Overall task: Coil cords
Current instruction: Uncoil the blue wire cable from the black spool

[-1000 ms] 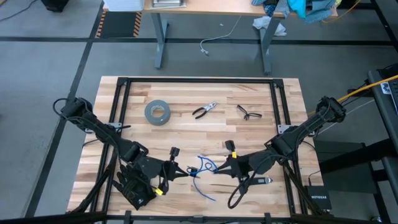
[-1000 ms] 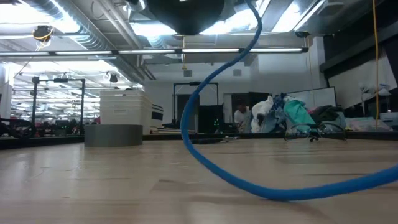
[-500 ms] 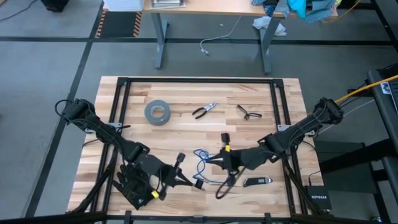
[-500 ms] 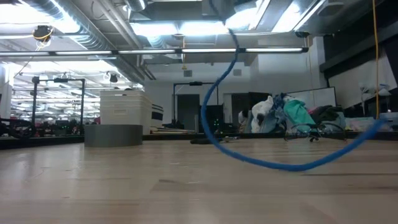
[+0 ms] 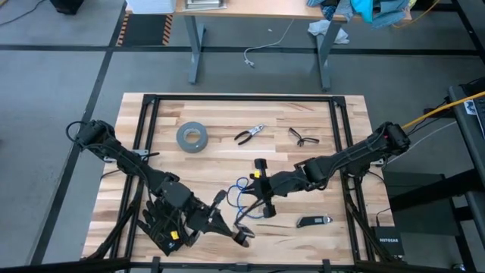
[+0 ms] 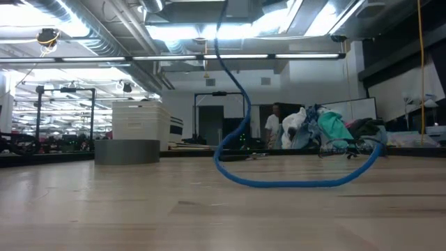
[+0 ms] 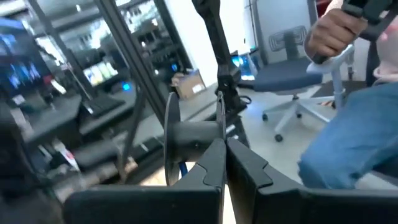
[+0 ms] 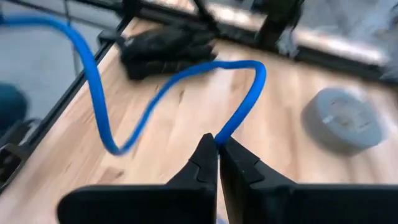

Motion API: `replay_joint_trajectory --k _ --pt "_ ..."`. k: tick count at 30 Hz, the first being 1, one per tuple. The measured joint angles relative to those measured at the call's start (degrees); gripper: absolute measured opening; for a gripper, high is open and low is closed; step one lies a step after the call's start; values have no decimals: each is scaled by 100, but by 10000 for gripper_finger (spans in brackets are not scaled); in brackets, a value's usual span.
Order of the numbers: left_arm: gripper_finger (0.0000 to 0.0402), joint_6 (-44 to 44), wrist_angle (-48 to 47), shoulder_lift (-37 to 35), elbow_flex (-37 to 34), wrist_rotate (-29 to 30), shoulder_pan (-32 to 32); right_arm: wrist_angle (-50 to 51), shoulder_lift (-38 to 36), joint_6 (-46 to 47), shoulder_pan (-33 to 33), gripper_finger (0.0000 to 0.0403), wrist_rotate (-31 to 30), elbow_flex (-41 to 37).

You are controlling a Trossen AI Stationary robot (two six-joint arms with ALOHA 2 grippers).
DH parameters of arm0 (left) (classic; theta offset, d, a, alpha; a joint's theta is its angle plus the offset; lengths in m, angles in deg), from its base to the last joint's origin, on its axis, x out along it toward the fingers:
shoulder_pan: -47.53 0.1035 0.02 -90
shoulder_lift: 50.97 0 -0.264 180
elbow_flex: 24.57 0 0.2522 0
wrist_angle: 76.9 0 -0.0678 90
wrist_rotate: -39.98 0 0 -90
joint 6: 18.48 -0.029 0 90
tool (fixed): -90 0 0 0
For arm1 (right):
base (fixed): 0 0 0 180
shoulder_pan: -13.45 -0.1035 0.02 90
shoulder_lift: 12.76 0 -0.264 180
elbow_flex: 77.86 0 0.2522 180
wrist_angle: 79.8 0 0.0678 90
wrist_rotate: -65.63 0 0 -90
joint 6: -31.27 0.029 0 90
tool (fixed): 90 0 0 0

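Observation:
The cords show as one thin blue cable (image 5: 241, 199) with a black end piece (image 5: 242, 236), strung in loose loops between my two grippers near the table's front middle. My left gripper (image 5: 229, 229) is shut and points level; in its wrist view a black spool-like piece shows at its fingertips, with a bit of blue cable (image 7: 182, 167). My right gripper (image 8: 217, 142) is shut on the cable a little farther back and to the right (image 5: 254, 196). In the low view the cable (image 6: 279, 183) drops from above, and the bottom of its loop rests on the wood. My left gripper is shut at the cable near its black end (image 5: 242, 236); its own fingers hide the place of contact. The fingers point level, toward the table's right. My right gripper pinches the blue cable (image 8: 225, 132) between its two fingertips, slanting down from the table's right. The cable runs slack away from the tips in a wide bend (image 8: 106, 124) above the wood.
A grey tape roll (image 5: 192, 137), pliers (image 5: 248, 135) and a black clip-like tool (image 5: 303, 137) lie toward the far side. Black gloves (image 5: 163, 224) sit at the near left, a small dark tool (image 5: 312, 221) at the near right. A seated person (image 7: 354, 124) shows beyond the table.
My right gripper has swung toward the table's left and a little toward the far edge, carrying the cable. My left gripper has gone toward the near edge and the right, tipping up to level. The cable's loop has been drawn in, away from the near edge.

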Motion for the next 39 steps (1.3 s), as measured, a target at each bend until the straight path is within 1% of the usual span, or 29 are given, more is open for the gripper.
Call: replay_joint_trajectory --k 2,4,7,12,15,18,20,23,27,32,36,39 --pt "0 -118 -140 -112 0 2 22 212 28 134 50 14 377 0" --pt "0 -179 -327 -253 1 70 52 500 30 353 37 29 581 0" --pt "0 -315 -1122 -554 2 310 37 866 -5 500 21 58 621 -2" --pt "0 -302 -2511 -892 2 918 -84 1474 -244 614 31 110 608 -2" --pt "0 -299 -3014 -986 2 1246 -159 1715 -278 624 30 134 595 -2" --pt "0 -296 -3294 -988 2 1575 -163 1802 -277 622 29 149 550 -2" --pt "0 -366 -3517 -988 2 1808 -161 1710 -238 564 27 155 326 -40" --pt "0 -472 -3996 -988 2 2267 -154 1549 -192 224 29 156 -96 -284" --pt "0 -152 -4625 -986 2 2406 -139 833 -184 -263 35 156 -549 -714" --pt "0 52 -4752 -953 2 2519 -154 -235 -184 -791 68 156 -691 -1102" --pt "0 35 -4741 -951 2 2704 -162 -538 -184 -986 68 156 -689 -1219" --pt "0 -35 -4746 -951 2 2738 -161 -760 -184 -1016 68 156 -688 -1241"
